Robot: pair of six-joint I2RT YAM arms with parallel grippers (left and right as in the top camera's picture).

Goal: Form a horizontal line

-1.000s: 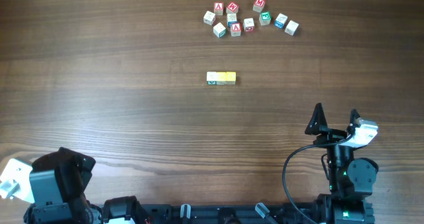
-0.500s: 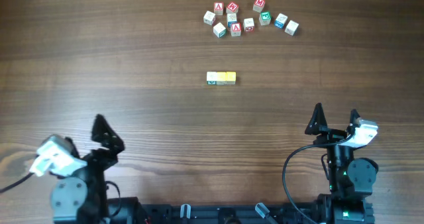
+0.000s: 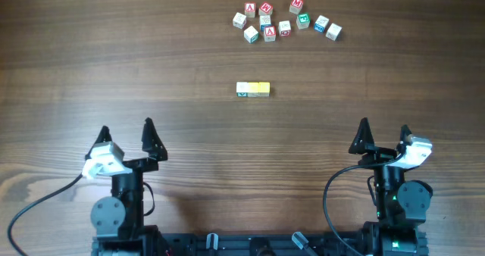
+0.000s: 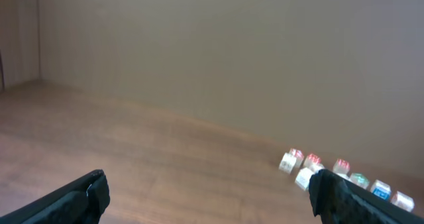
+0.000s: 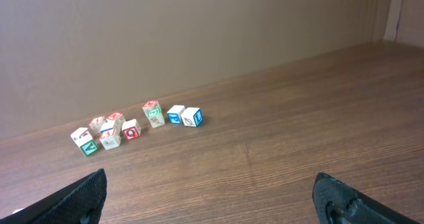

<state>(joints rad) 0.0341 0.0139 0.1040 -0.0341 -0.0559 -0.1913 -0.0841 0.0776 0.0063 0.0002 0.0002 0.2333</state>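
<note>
The horizontal line (image 3: 253, 89) is a short row of touching cubes at the table's middle, one white with a green mark at the left, the others yellow. It shows only in the overhead view. My left gripper (image 3: 126, 132) is open and empty at the near left, far from the row; its wrist view (image 4: 211, 194) shows the fingers wide apart. My right gripper (image 3: 384, 131) is open and empty at the near right, and its wrist view (image 5: 212, 197) shows bare table between the fingers.
A loose cluster of red-, green- and blue-lettered white cubes (image 3: 284, 21) lies at the far side of the wooden table. The cluster shows in the right wrist view (image 5: 136, 126) and, blurred, in the left wrist view (image 4: 344, 174).
My left arm has swung up from the near left corner to point its open fingers toward the far side. The right arm, the row and the cluster have not moved.
</note>
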